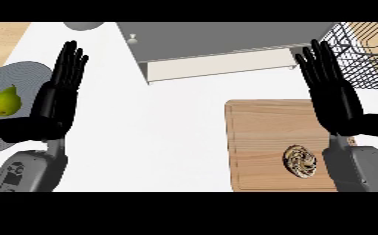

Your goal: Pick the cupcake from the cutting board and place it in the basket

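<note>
Two black hands stand raised over the white worktop, each on a grey forearm that enters from the lower edge. At about 9 o'clock, the left hand is held flat with its fingers straight and close together, tips toward 12 o'clock, thumb tucked low toward the edge; it has hold of nothing. The right hand, at about 3 o'clock, mirrors that pose: fingers straight and slightly fanned, tilted a little toward 11 o'clock, and it too carries nothing.

At 5 o'clock lies the wooden cutting board, flat on the worktop. On the board's lower right part, just beside the right forearm, sits the cupcake, seen from above as a round swirled top; whether the forearm touches it is hard to say from this angle. The dark wire basket is at 2 o'clock, cut by the edge, with the right hand's fingertips overlapping its near corner.

Near 12 o'clock sits a grey box-like fixture with a small knob. At 9 o'clock, behind the left hand, a grey plate holds a green pear.
</note>
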